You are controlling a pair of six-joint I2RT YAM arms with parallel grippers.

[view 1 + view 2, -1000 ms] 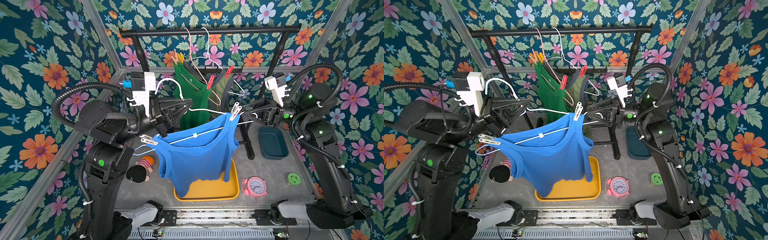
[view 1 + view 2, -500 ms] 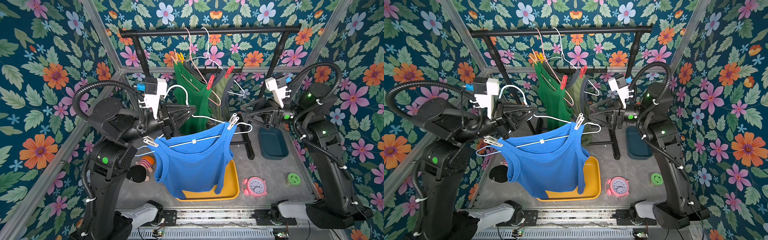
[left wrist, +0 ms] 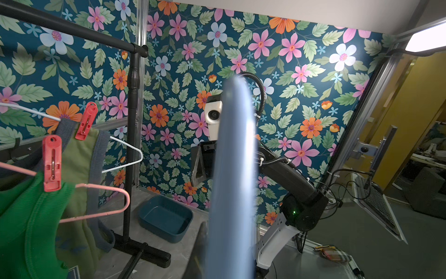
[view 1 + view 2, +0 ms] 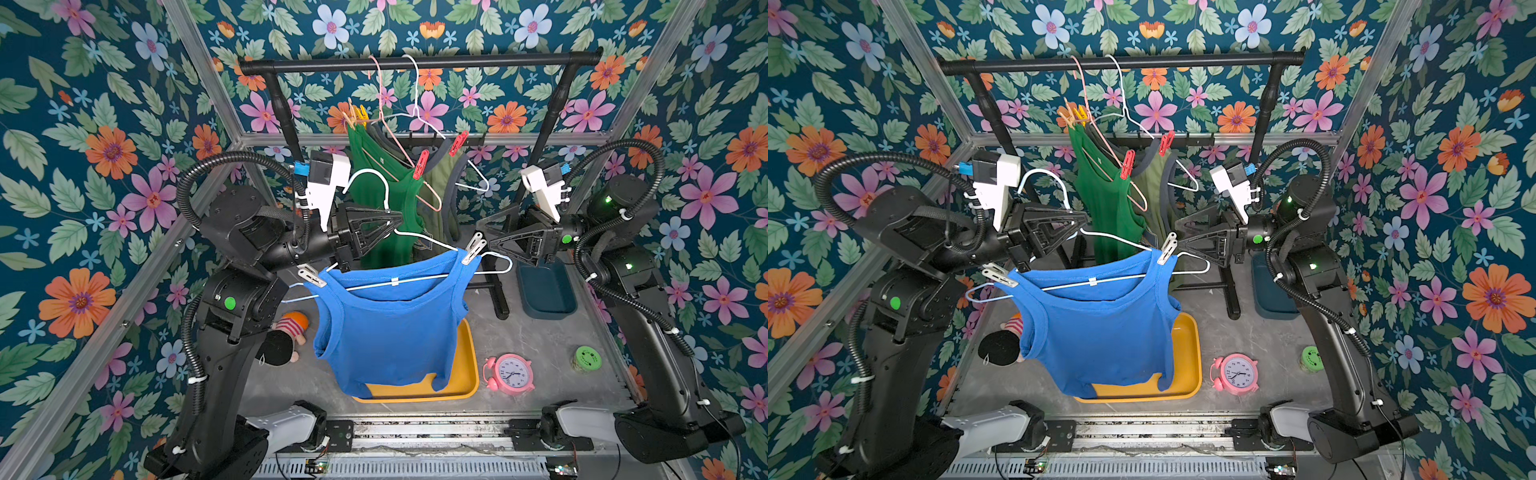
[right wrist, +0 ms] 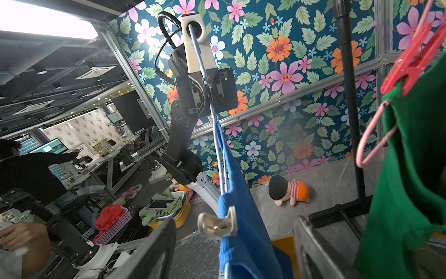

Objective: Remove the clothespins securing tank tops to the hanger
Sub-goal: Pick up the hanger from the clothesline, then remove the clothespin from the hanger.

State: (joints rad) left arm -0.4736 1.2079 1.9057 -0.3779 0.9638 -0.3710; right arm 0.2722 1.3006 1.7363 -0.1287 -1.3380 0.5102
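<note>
My left tool [image 4: 389,216] clamped the hanger [image 4: 422,240]; right tool [image 4: 484,239], spread, faced the light, springy clothespin [image 4: 473,248], best pinched at its tail.

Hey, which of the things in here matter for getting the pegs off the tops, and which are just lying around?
For the job: blue top, white hanger, pale pegs, green top, olive top, red pegs, yellow peg, left hand shut on that hanger, right hand open.

Lying about: doll, pink clock, yellow tray, dark blue tub, small green tin.
</note>
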